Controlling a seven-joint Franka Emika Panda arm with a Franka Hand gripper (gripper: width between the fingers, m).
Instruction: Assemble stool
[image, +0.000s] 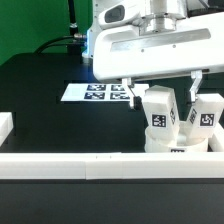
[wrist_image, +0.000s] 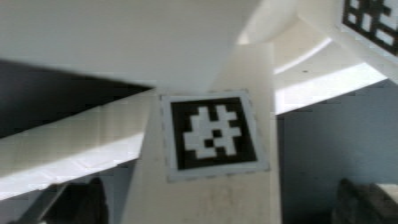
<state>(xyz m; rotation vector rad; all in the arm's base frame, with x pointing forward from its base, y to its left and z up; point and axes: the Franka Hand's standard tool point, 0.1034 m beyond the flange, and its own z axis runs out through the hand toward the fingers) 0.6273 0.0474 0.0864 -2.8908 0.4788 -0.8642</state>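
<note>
Two white stool legs lean outward in a V on the round white seat at the exterior view's right. One leg bears a black-and-white tag, and so does the other leg beside it. My gripper hangs over the first leg, open, its fingers spread wide to either side of the block. In the wrist view that leg fills the middle, with a gap showing between it and each dark fingertip. The second leg's tag shows at a corner, and the gripper touches nothing.
The marker board lies flat on the black table behind the parts. A long white rail runs along the front, and a short white rail end sits at the exterior view's left.
</note>
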